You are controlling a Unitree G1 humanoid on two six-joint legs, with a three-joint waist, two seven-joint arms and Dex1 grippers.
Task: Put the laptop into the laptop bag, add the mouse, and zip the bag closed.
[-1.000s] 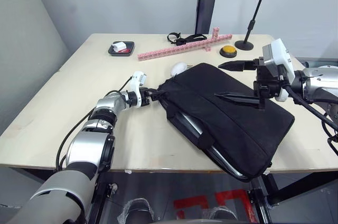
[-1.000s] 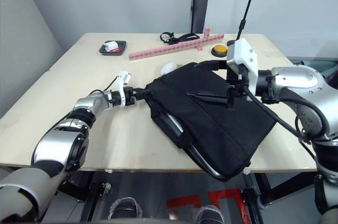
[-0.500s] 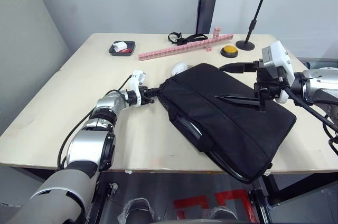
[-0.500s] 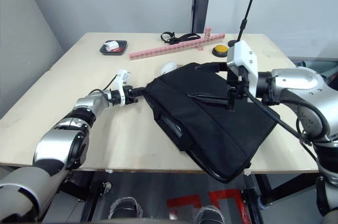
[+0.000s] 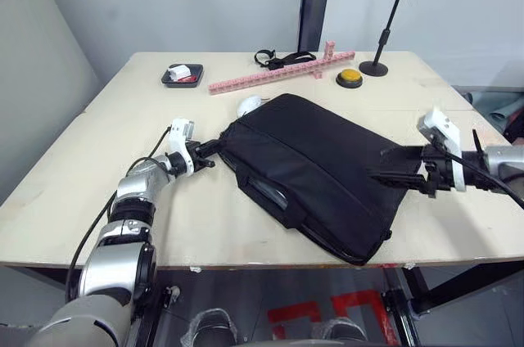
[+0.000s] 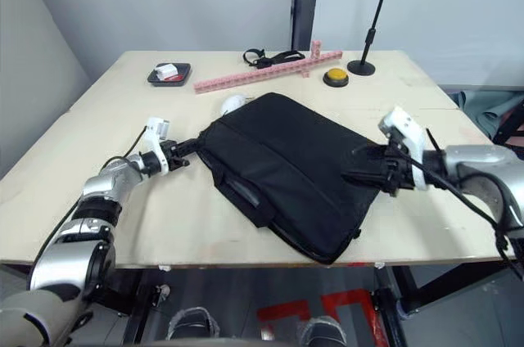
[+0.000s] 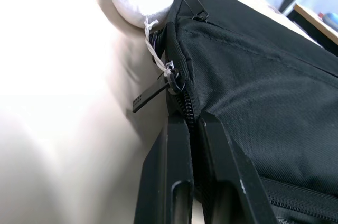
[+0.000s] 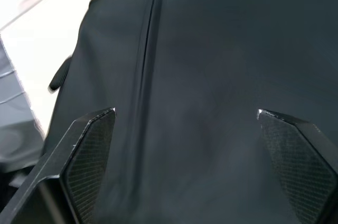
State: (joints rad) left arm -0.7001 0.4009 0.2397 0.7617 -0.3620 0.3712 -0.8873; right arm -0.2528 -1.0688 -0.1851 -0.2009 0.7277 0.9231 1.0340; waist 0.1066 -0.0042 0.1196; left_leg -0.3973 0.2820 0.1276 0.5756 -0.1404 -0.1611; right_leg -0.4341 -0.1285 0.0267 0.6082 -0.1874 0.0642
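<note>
The black laptop bag [image 5: 315, 175] lies flat and slantwise on the table [image 5: 98, 200]. My left gripper [image 5: 211, 150] is at its left corner, shut on the zipper edge [image 7: 186, 105] just behind the slider with its white string [image 7: 155, 49]. My right gripper [image 5: 391, 164] hovers open over the bag's right end, its fingers [image 8: 87, 150] spread wide above the black fabric [image 8: 185, 76]. A thin grey strip in the gap along the bag's near side [image 5: 264, 192] looks like the laptop's edge. The mouse is hidden.
A rounded white lump [image 5: 248, 105] lies against the bag's far edge. Along the back of the table are a black tray [image 5: 182, 76], a pink brick bar [image 5: 278, 73], a black strap [image 5: 282, 58], a yellow button [image 5: 350, 78] and a black stand [image 5: 385, 28].
The camera has shifted. My left gripper has closed on the bag's corner. My right arm has drawn back from above the bag's middle to its right end, lower down. The bag lies flatter.
</note>
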